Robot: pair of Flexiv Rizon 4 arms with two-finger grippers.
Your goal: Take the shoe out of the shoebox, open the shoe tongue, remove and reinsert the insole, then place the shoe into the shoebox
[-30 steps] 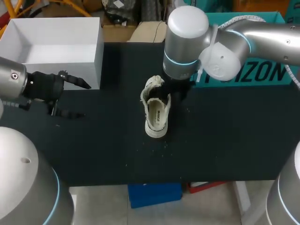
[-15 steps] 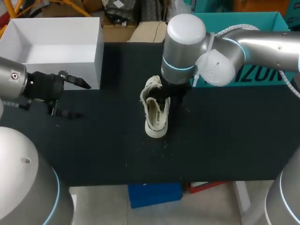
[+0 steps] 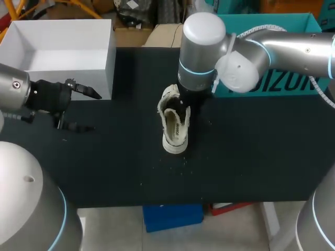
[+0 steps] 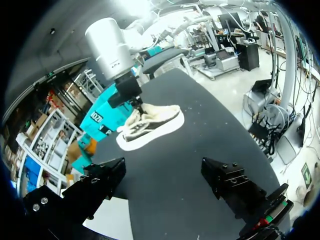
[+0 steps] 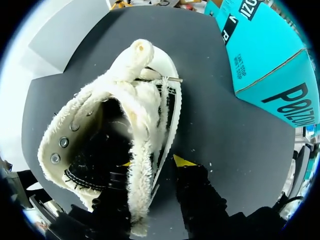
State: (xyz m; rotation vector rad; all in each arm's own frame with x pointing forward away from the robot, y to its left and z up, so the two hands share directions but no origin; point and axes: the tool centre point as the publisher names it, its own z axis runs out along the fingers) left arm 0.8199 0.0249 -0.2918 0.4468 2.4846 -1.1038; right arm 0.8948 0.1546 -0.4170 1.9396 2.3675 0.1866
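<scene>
shoe [image 3: 175,128]: pale, fleece-lined, on the black table [image 3: 251,157] near its middle, opening facing up, lengthwise toward the robot.
shoe vs shoebox: out of the box, well apart from it.
shoebox [image 3: 107,68]: white, open top, at the table's far left corner.
right arm: comes in from the right and reaches past the middle; its wrist hangs over the far end of the shoe.
right gripper [image 5: 152,167]: down at the shoe's fleecy rim, straddling the side wall, one side inside the opening and one outside by the white sole edge (only one yellow tip shows clearly). Whether it actually has hold of that wall: cannot tell.
left arm: at the table's left side, well above the surface.
left gripper [image 4: 164,170]: spread wide, nothing between the fingers, holding nothing; just beside the shoebox's front wall, well apart from the shoe, which lies ahead of it in the left wrist view.
teal box [image 3: 272,22]: at the far right of the table, partly behind the right arm.
</scene>
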